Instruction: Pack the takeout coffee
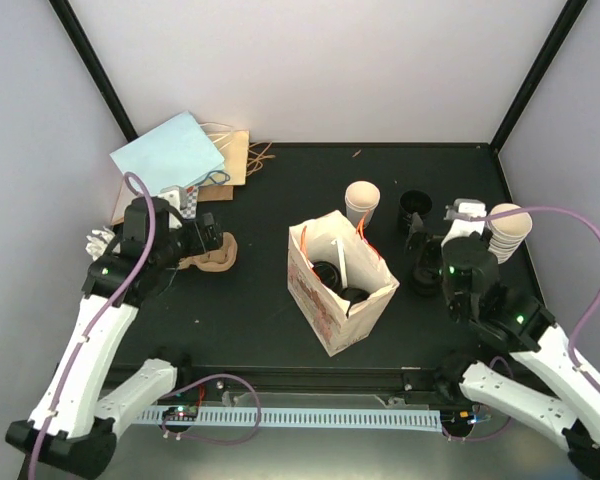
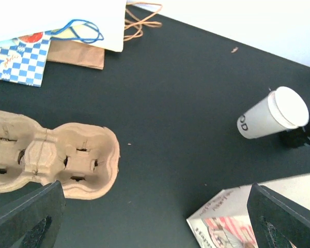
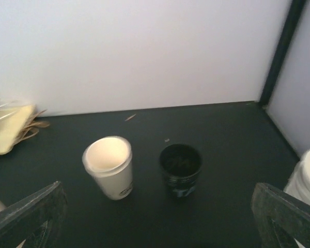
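The left arm point(image 1: 85, 350) and right arm point(image 1: 545, 365) are built alike: long white shell links joined by chunky black motor housings, with small green lights point(image 1: 450, 272) on the joints. A lilac cable point(image 1: 128, 180) loops along the left arm and a matching cable point(image 1: 550, 209) along the right. The left hand point(image 2: 157, 196) and right hand point(image 3: 160, 206) carry flat matt-black wedge fingers point(image 2: 28, 219)

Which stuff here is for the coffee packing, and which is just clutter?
Job: black-lidded cups inside the printed bag; pulp tray; open white cup.
Clutter: blue sheet, flat brown bag, checkered paper, black cup, cup stack.
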